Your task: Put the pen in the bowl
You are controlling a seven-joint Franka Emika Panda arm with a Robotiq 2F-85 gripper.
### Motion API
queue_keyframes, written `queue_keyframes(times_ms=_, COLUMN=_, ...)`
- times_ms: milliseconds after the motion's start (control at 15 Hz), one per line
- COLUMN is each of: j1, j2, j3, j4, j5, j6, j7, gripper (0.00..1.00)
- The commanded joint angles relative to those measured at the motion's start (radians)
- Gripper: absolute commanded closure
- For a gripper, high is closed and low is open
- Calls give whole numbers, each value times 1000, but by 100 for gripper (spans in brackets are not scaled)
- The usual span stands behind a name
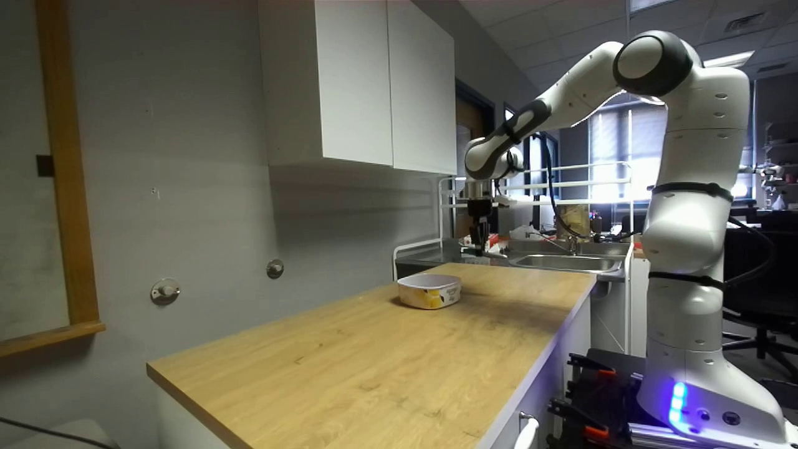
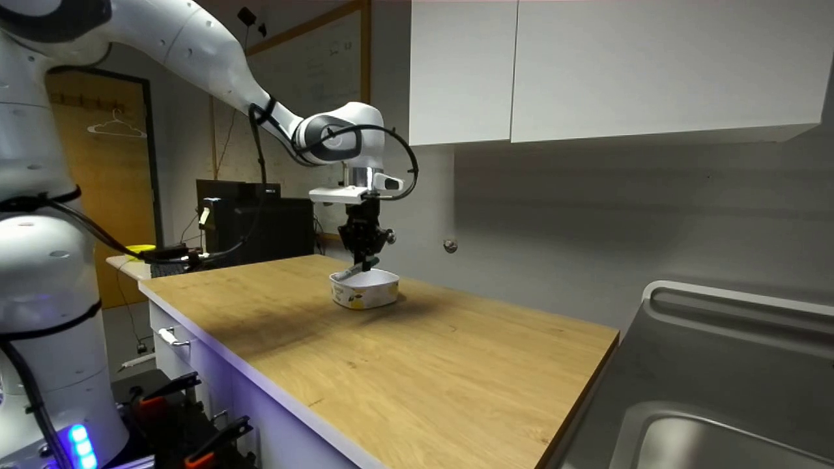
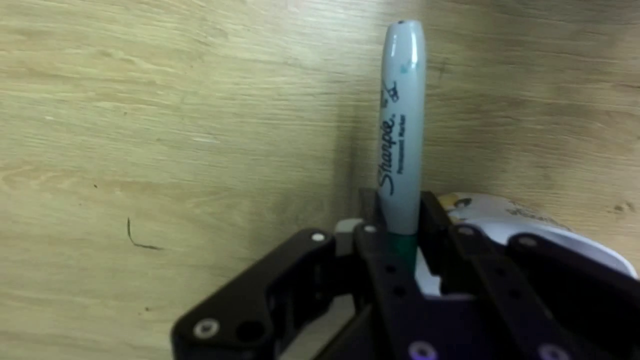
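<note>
The pen (image 3: pixel 402 125) is a pale grey Sharpie marker with a green part near its lower end. My gripper (image 3: pixel 398 212) is shut on it near the green part; its long grey end sticks out over the table. In an exterior view the pen (image 2: pixel 352 271) is tilted, above the bowl's near rim. The bowl (image 2: pixel 365 298) is low and white with yellow fruit prints. It stands upright on the table in both exterior views (image 1: pixel 430 298). In the wrist view the bowl (image 3: pixel 492 210) is at lower right, partly hidden by the gripper. The gripper (image 1: pixel 479 251) is above and to one side of it.
The wooden tabletop (image 1: pixel 349 355) bears the bowl. A metal sink counter (image 2: pixel 730 365) adjoins one end of the table. White wall cabinets (image 1: pixel 374 87) hang above the wall side. A grey wall runs along the table's back edge.
</note>
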Motion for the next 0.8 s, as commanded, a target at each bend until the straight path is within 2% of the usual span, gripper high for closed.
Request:
queue_keyframes(times_ms=0, j1=48, j2=-78, j3=42, j4=-15, j5=-14, j6=-32, j7=62, gripper=90)
queue_keyframes(times_ms=467, j1=128, j2=-31, j3=125, j4=56, j5=-48, j6=-46, j7=155, gripper=90)
queue_keyframes(times_ms=733, j1=154, j2=64, j3=158, j4=172, j5=-67, j6=-95, j7=190, gripper=90)
